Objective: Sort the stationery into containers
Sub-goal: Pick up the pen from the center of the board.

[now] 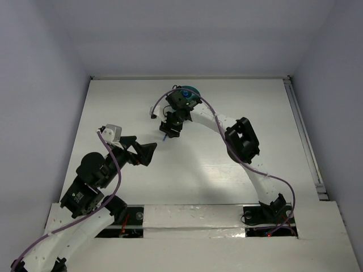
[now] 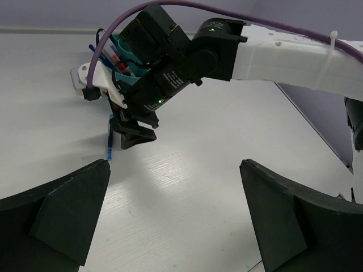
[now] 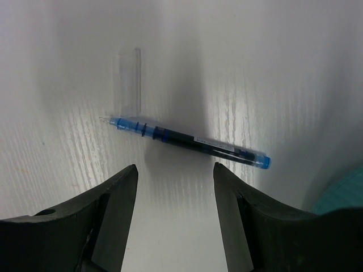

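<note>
Nearest to us, along the bottom of the right wrist view, the right gripper [image 3: 175,170] is showing its two black fingers standing partly apart with nothing between them. Just above their tips, across the middle of the frame, a slim blue-and-black plastic pen [image 3: 187,143] is lying flat on the white table [image 3: 272,62], slanting from centre left down to the right. A clear pale strip [image 3: 136,79] is lying just above its left tip.

We are judging the grasp as the risky part. The pen is running almost along the line from finger to finger and is longer than the gap. Coming straight down could therefore land the tips on the barrel, pressing or rolling it away instead of pinching it. Turning the wrist could sweep the clear strip aside.

The round teal plastic cup [image 3: 347,192] is sitting close at the lower right, already holding pens [image 2: 115,55] in the left wrist view. A careless swing could tip it.

At the bottom of that view the left gripper [image 2: 174,165] is hanging fully open and empty, well apart from the pen.
</note>
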Robot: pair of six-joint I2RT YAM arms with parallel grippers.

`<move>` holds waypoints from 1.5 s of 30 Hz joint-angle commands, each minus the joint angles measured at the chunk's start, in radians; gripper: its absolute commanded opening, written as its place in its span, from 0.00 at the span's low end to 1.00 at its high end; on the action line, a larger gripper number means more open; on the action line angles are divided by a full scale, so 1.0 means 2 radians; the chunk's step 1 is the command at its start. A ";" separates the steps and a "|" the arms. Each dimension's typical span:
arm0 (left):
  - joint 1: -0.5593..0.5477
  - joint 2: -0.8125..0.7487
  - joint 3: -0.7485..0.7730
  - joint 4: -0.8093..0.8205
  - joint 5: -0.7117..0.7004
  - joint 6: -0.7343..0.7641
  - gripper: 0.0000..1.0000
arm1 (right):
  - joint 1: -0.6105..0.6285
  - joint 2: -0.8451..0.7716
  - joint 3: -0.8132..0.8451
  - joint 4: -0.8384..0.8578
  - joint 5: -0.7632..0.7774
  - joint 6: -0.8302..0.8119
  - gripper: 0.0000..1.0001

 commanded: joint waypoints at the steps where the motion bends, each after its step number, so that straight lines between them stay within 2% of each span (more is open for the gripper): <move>1: 0.002 0.005 -0.004 0.026 0.008 0.006 0.99 | 0.008 -0.019 -0.003 0.013 -0.015 -0.035 0.61; 9: 0.002 0.004 -0.005 0.027 0.009 0.006 0.99 | 0.012 -0.005 0.018 -0.007 -0.009 -0.047 0.61; 22: 0.007 0.001 -0.006 0.033 0.029 0.009 0.99 | 0.023 -0.007 0.020 0.016 0.021 -0.061 0.58; 36: 0.007 0.012 -0.005 0.033 0.032 0.009 0.99 | 0.028 0.044 0.053 -0.013 0.018 -0.064 0.56; 45: 0.007 0.010 -0.006 0.033 0.032 0.009 0.99 | 0.028 0.026 0.014 -0.020 0.034 -0.042 0.53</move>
